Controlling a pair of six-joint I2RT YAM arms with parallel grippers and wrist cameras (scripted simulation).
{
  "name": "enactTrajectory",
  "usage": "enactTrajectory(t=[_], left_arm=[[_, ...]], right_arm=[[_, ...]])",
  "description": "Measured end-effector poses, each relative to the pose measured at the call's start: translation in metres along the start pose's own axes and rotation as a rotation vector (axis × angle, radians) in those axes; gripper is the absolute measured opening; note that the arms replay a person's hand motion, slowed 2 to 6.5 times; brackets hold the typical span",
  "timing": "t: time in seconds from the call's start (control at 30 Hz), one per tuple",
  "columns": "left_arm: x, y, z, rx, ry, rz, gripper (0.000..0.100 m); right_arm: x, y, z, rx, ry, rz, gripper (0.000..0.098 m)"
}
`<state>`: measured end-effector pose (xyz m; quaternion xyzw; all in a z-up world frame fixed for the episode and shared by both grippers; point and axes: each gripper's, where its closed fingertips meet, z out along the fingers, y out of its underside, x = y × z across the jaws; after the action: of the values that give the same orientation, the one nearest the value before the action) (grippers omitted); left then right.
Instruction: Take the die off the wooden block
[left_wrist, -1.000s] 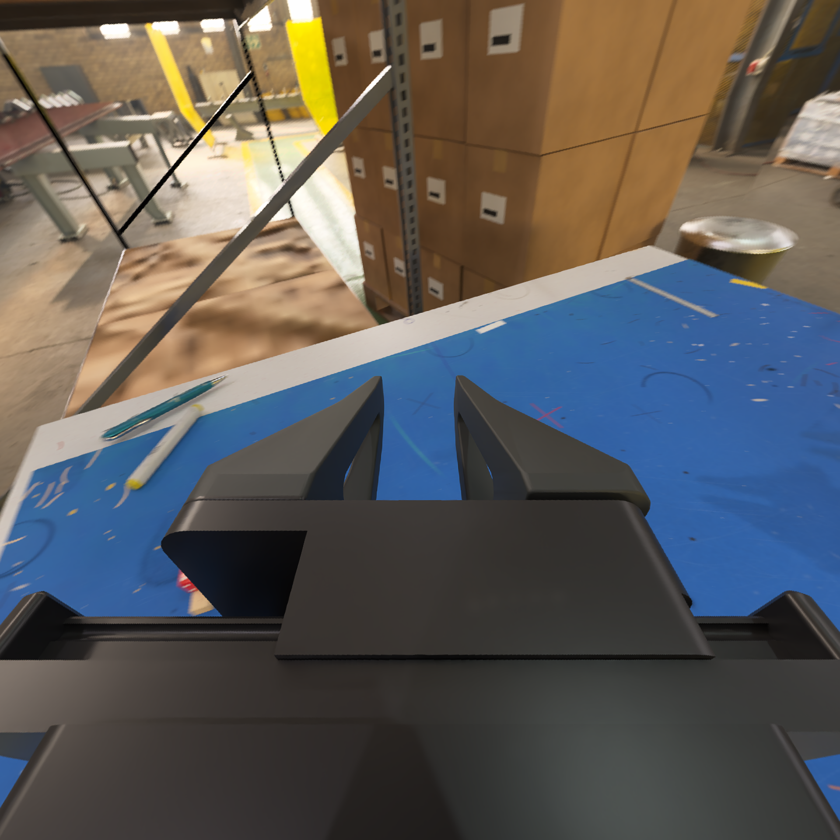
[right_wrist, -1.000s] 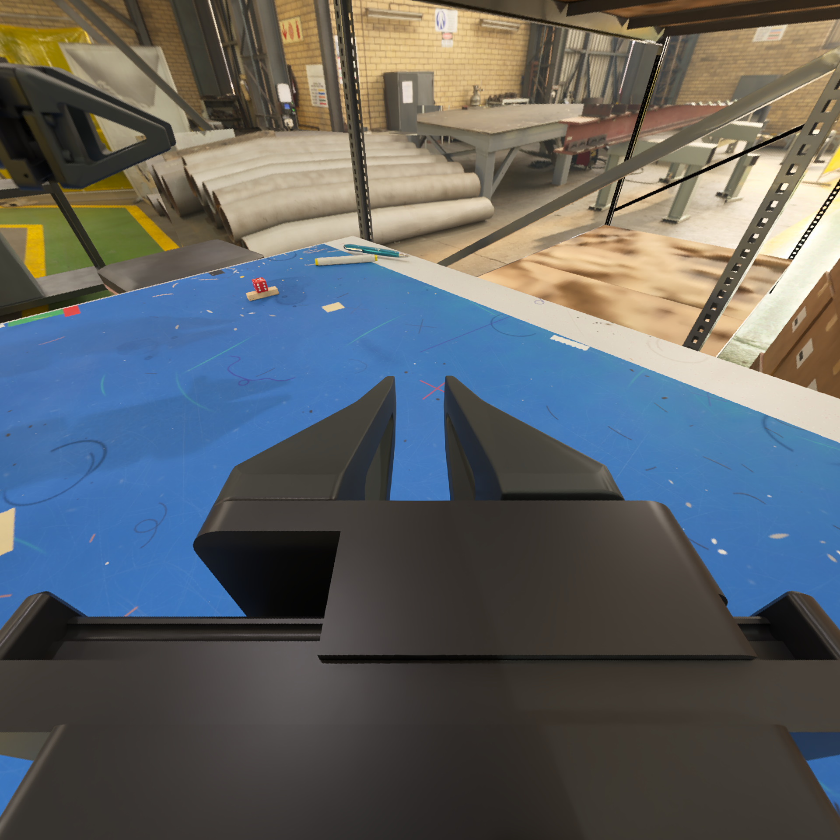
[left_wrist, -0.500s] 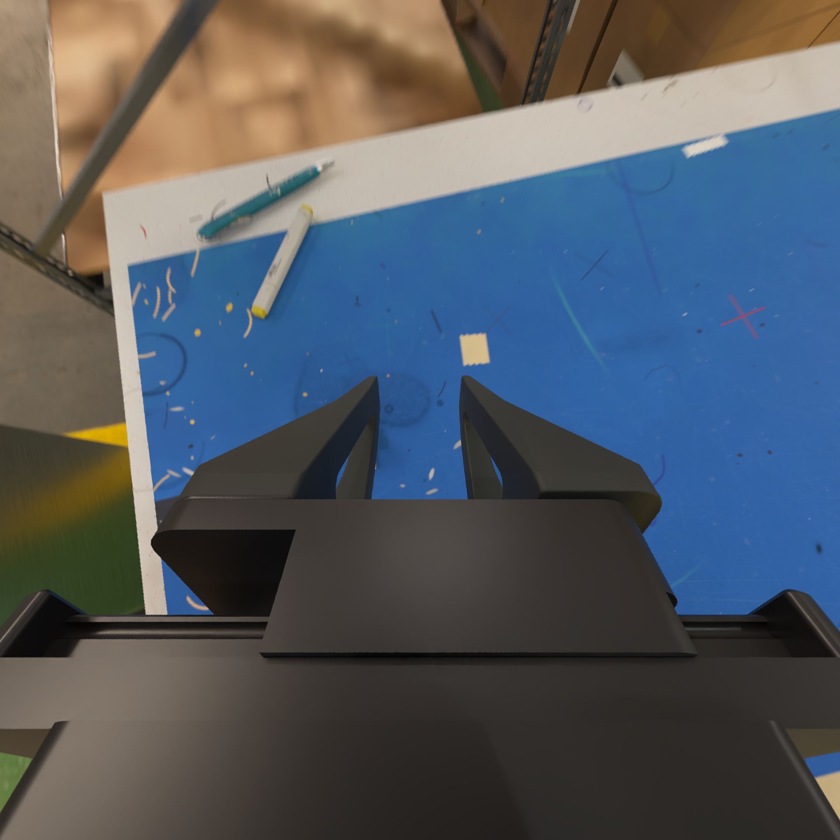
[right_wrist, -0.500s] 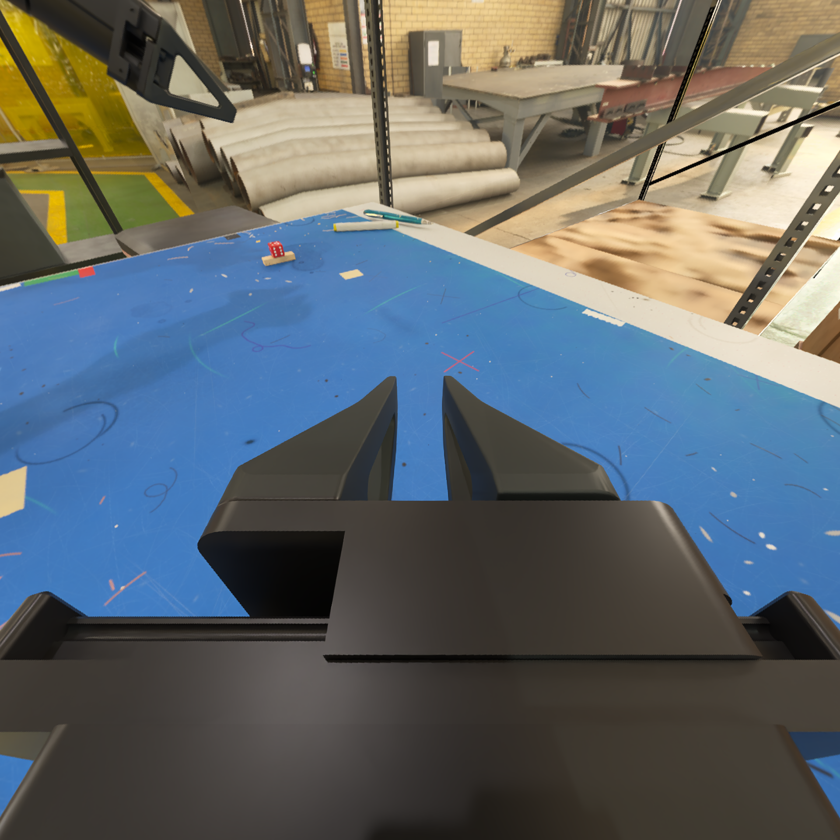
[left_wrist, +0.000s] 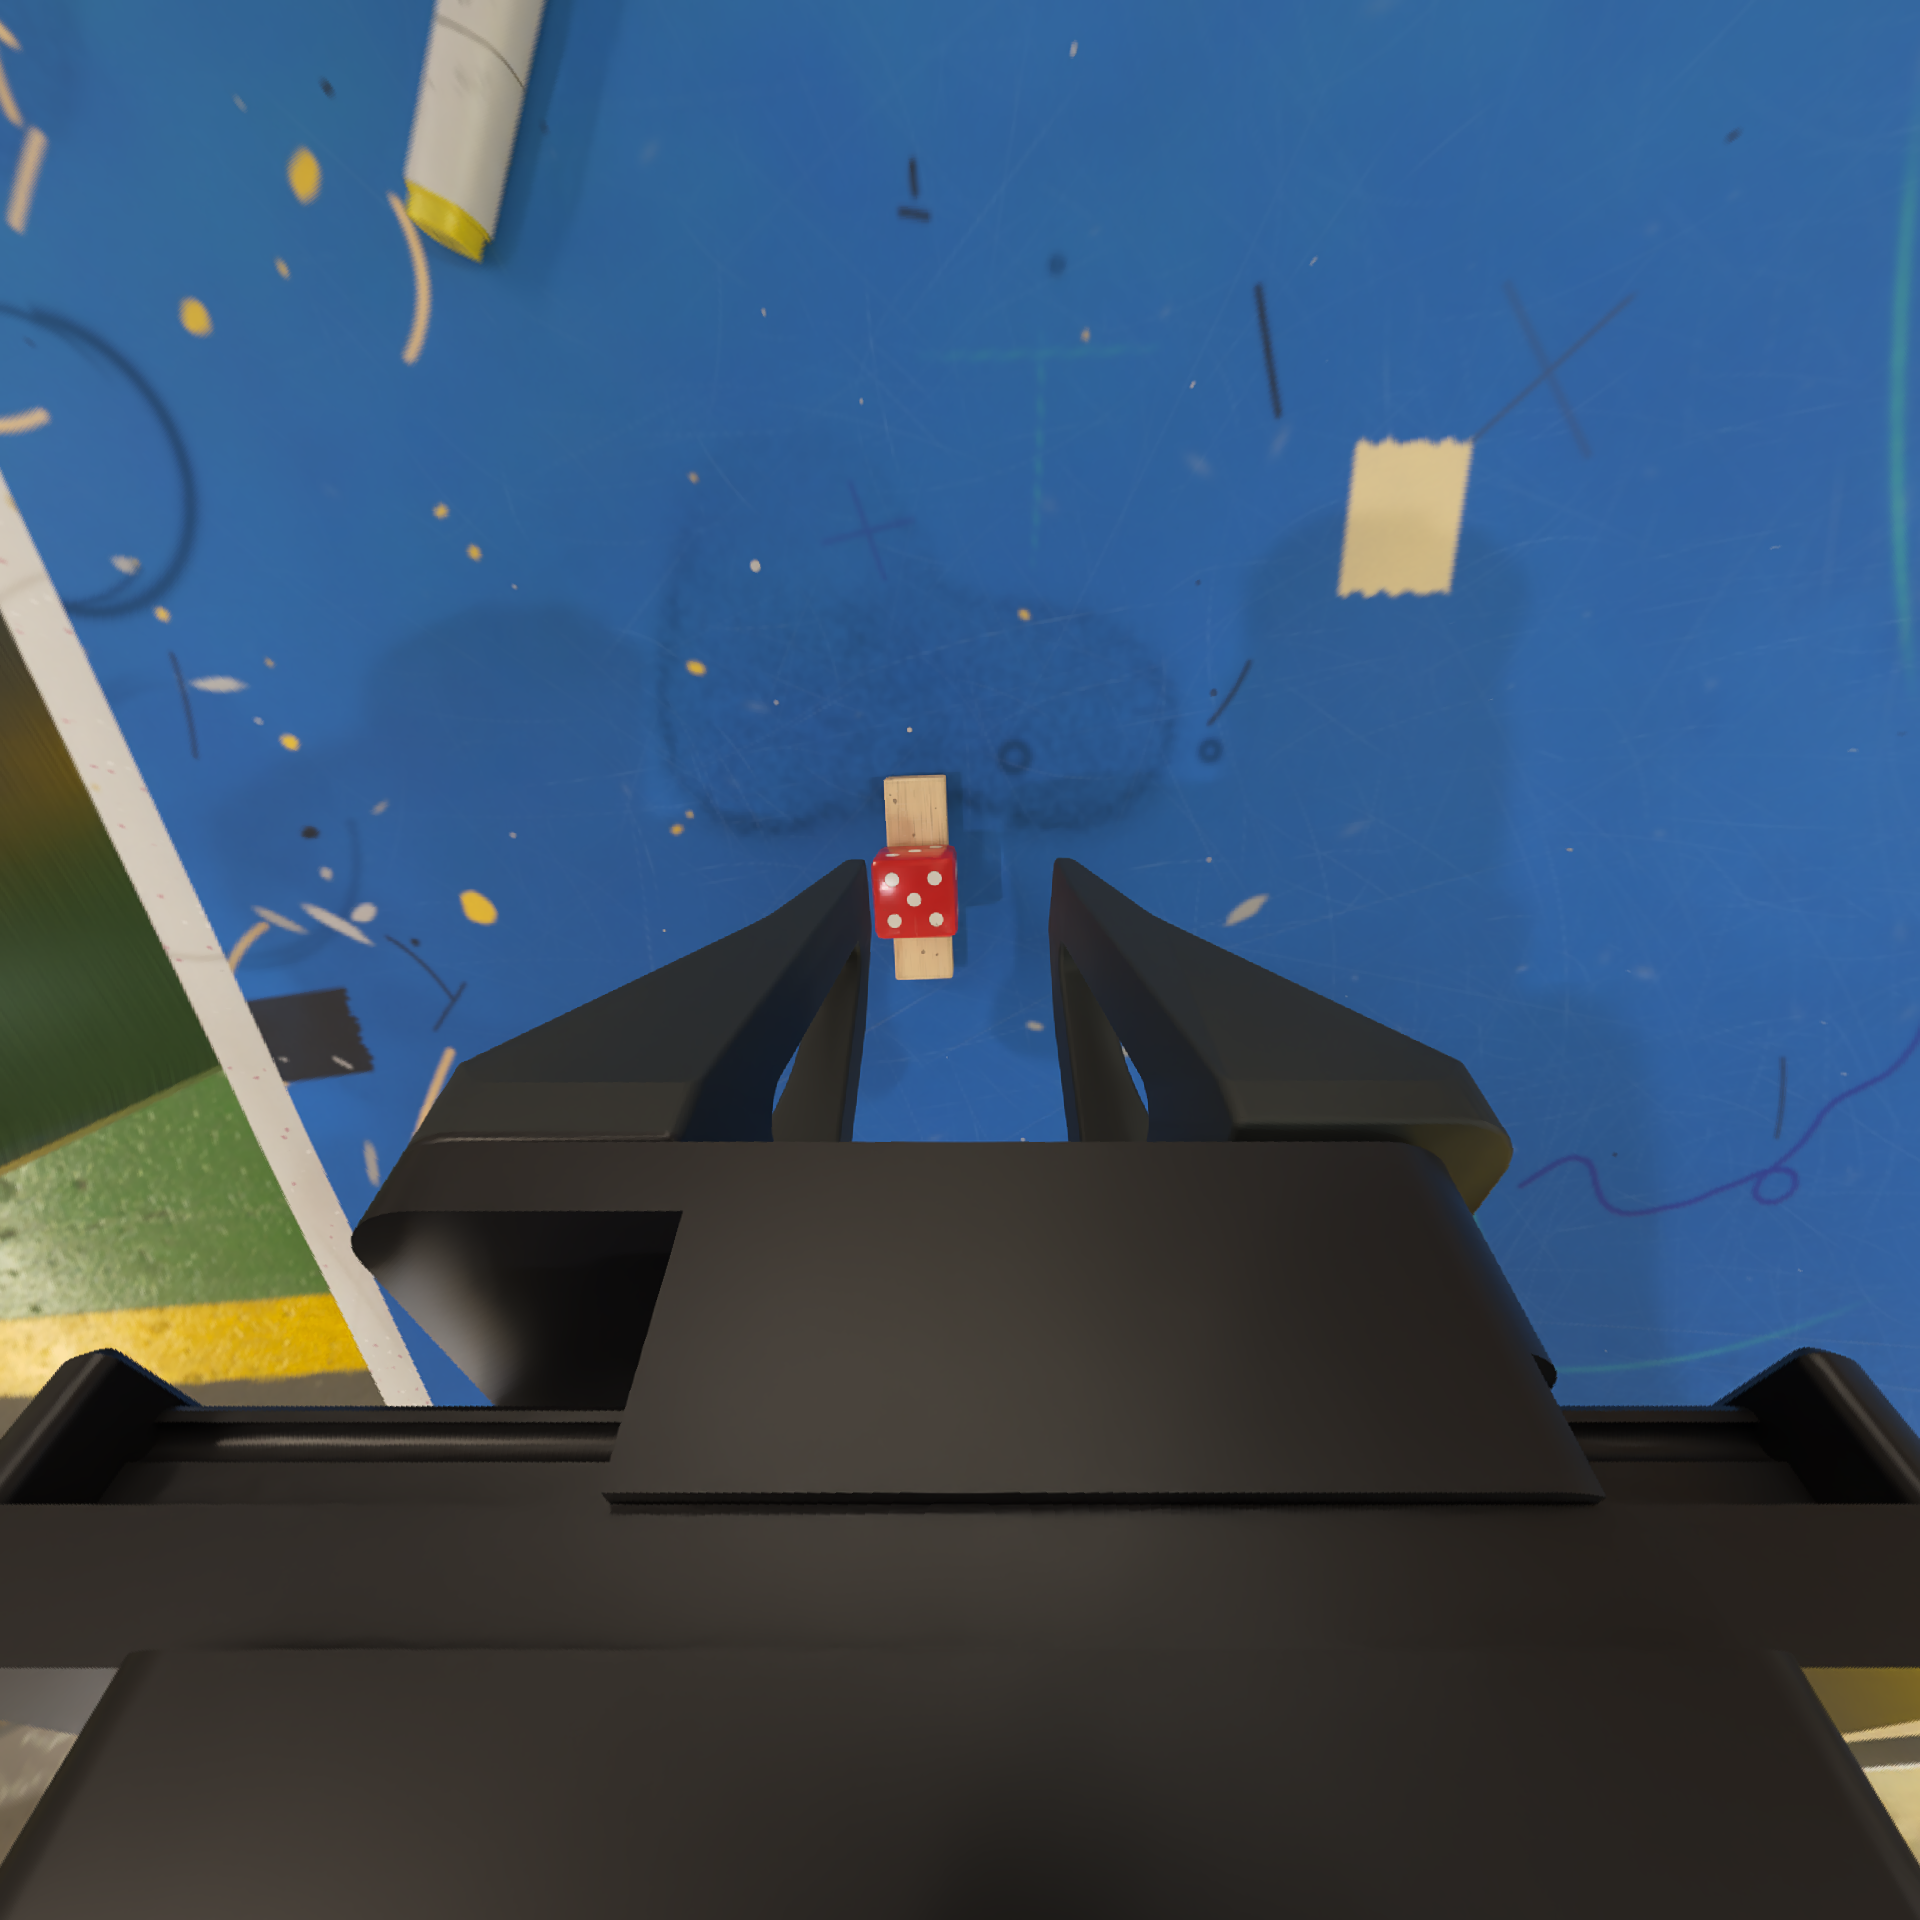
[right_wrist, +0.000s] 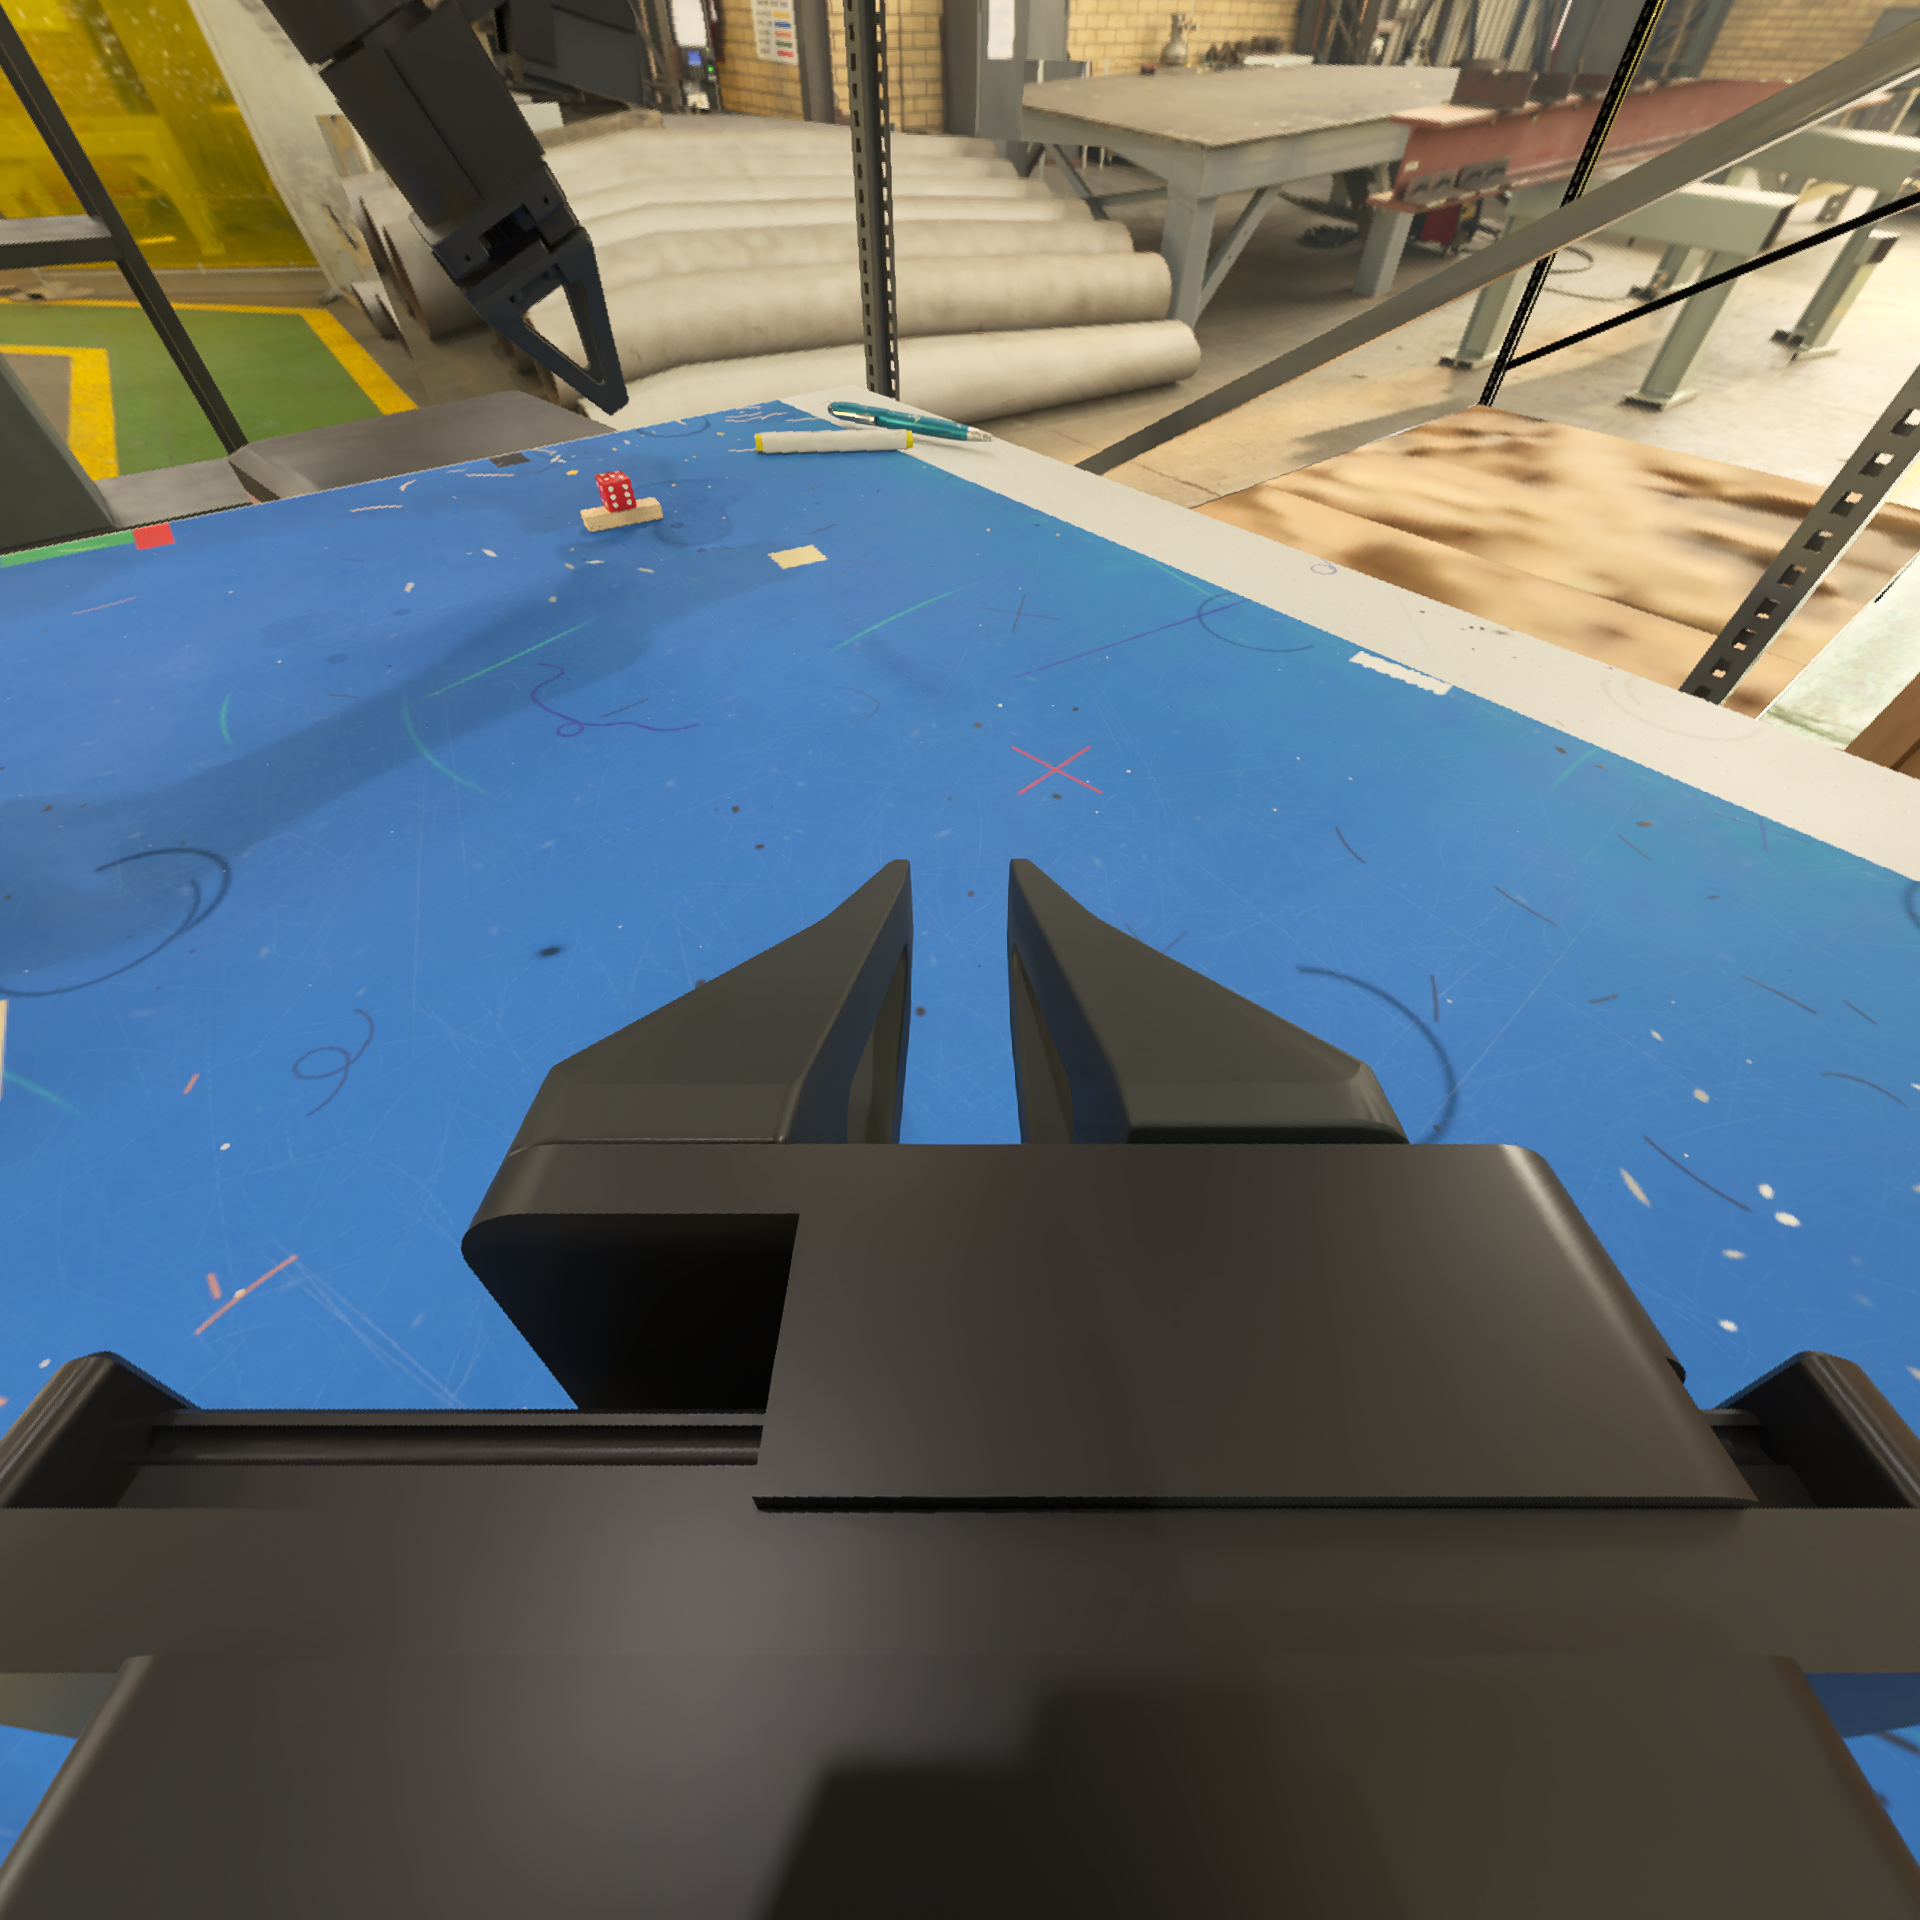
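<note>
A red die (left_wrist: 914, 894) with white pips sits on the middle of a small wooden block (left_wrist: 915, 810) lying flat on the blue table mat. My left gripper (left_wrist: 958, 873) points straight down above them. It is open and empty, and the die shows between its fingertips, close to the left finger (left_wrist: 821, 956). In the right wrist view the die (right_wrist: 615, 490) and block (right_wrist: 621, 515) lie far off at the table's far left, with the left gripper (right_wrist: 582, 353) hanging well above them. My right gripper (right_wrist: 960, 873) hovers over the mat's middle, its jaws slightly apart and empty.
A white marker with a yellow cap (left_wrist: 468, 125) and a teal pen (right_wrist: 904, 421) lie near the far table edge. A beige tape patch (left_wrist: 1397, 520) is stuck to the right of the block. The white table border (left_wrist: 156, 831) runs close on the left.
The left gripper has tilted down and moved over the block, so the die now shows between its fingers, and its jaws stand a little wider. The right gripper barely moved.
</note>
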<state>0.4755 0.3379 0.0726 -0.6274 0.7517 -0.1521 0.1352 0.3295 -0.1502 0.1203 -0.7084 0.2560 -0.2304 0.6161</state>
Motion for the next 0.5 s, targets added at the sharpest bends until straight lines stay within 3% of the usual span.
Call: enactTrajectory(t=[0.27,0.5], left_arm=[[-0.002,0.012,0.028,-0.147,-0.015,-0.041,0.029],[-0.007,0.015,0.035,-0.191,-0.045,-0.062,0.027]], right_arm=[[0.005,0.006,0.001,-0.015,0.000,0.019,0.0144],[0.005,0.010,0.002,-0.025,-0.011,0.038,0.0139]])
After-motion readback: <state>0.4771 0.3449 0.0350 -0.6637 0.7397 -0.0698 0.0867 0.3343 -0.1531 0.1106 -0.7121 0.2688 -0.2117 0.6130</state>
